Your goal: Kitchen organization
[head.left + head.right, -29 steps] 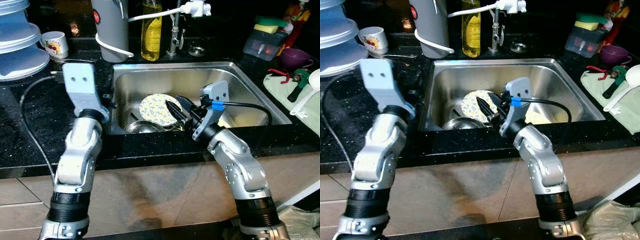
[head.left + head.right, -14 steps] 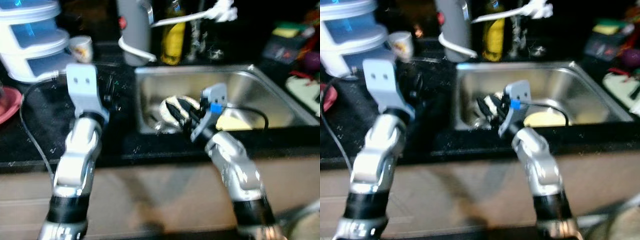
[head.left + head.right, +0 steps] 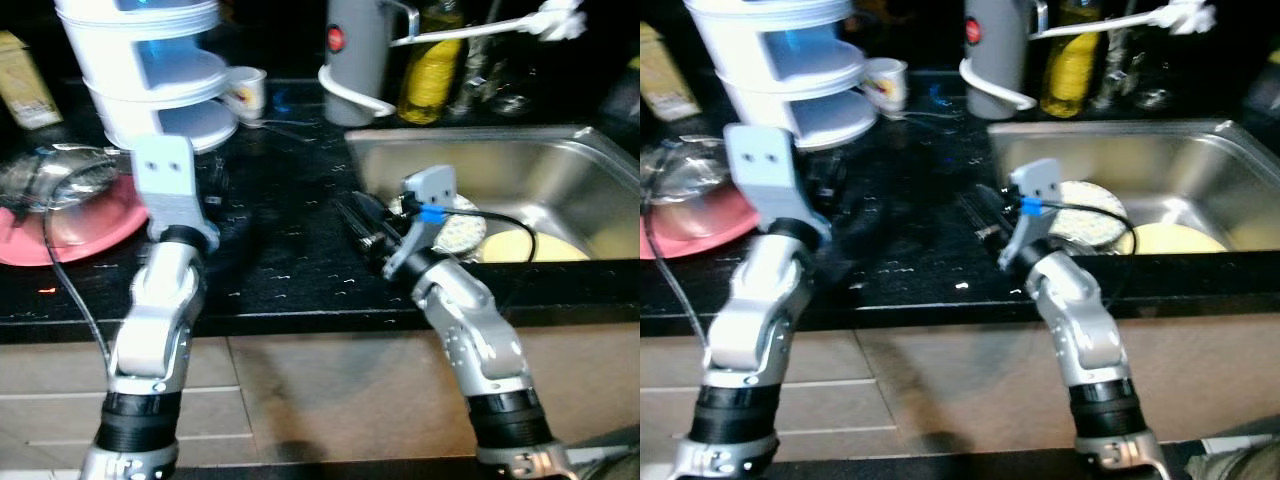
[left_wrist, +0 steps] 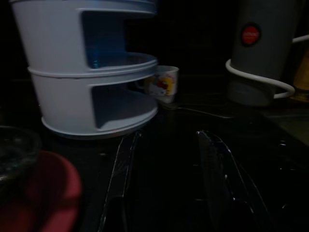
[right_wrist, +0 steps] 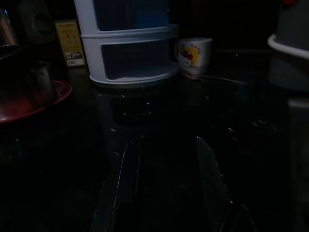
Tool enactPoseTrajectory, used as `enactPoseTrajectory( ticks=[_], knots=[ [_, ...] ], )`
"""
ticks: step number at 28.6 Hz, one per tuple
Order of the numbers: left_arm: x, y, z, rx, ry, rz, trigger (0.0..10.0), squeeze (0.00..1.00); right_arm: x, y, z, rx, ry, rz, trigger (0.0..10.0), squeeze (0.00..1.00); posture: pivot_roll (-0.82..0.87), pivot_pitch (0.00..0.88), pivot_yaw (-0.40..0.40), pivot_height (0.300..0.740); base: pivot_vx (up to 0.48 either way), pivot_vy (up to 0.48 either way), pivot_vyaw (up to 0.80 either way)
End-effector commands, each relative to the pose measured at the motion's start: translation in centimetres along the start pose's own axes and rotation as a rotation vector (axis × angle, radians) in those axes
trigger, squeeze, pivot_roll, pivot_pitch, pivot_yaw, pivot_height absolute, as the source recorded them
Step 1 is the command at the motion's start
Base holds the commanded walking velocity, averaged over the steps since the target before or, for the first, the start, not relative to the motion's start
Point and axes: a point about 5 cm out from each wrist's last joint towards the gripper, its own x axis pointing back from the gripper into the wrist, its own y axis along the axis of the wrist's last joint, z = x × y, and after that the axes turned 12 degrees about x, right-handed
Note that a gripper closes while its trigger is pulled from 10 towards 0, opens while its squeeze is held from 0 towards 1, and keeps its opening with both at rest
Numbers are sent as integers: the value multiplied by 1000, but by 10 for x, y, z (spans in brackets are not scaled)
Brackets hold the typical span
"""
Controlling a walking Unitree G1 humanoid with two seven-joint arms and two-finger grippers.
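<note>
Both grippers empty over black counter, fingers parted.

A black table holds a tall white stack of tubs at the far left. A little cup stands just right of it. A red plate sits on the left. A grey jug stands beside a yellow bottle.

The bench was speckled black, the plate white with yellow flowers, the bowl silver.
</note>
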Motion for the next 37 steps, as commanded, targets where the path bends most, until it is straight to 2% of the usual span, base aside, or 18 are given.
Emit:
enactPoseTrajectory(
  ticks=[1, 8, 9, 12, 14, 17, 25, 31, 33, 37],
  knots=[
    [0, -1, 1, -10, 5, 9, 10000, 0, 0, 0, -1, 7, -6, -3, 10000, 0, 70, 37, -35, 740, 0, 435, 0],
    [1, 1, -4, 4, -17, 2, 10000, 0, 0, 0, 1, 7, -5, -5, 10000, 0, 69, 39, -33, 740, 0, 411, 0],
    [0, 3, -8, 20, -48, -8, 10000, 0, 0, 0, 1, 7, -6, -6, 10000, 0, 69, 39, -33, 740, 0, 247, 0],
    [3, 29, -42, 78, -318, -112, 10000, 0, 1, 0, 1, 4, -10, -8, 10000, 0, 71, 41, -35, 740, 0, 0, 0],
    [5, 41, -52, 119, -399, -150, 10000, 0, 1, 0, 1, 3, -10, -8, 10000, 0, 71, 41, -34, 740, 0, 0, 0],
    [8, 58, -69, 123, -513, -209, 10000, 0, 1, 0, 2, -1, -7, -11, 10000, 0, 72, 42, -35, 740, 0, 0, 0],
    [12, 66, -77, 136, -532, -227, 10000, 0, 1, 0, 3, -5, -3, -12, 10000, 0, 74, 46, -34, 740, 0, 0, 0],
    [7, 67, -55, 77, -389, -243, 10000, 0, 1, -1, 4, -7, 1, -10, 10000, 0, 82, 50, -38, 740, 0, -102, 0],
    [7, 64, -53, 42, -388, -228, 10000, 0, 0, -1, 5, -9, 4, -10, 10000, 0, 82, 50, -38, 740, 0, -480, 0],
    [8, 65, -54, 53, -388, -229, 10000, 0, -1, -1, 6, -11, 10, -11, 10000, 0, 86, 53, -40, 740, 0, -458, 0]
  ],
)
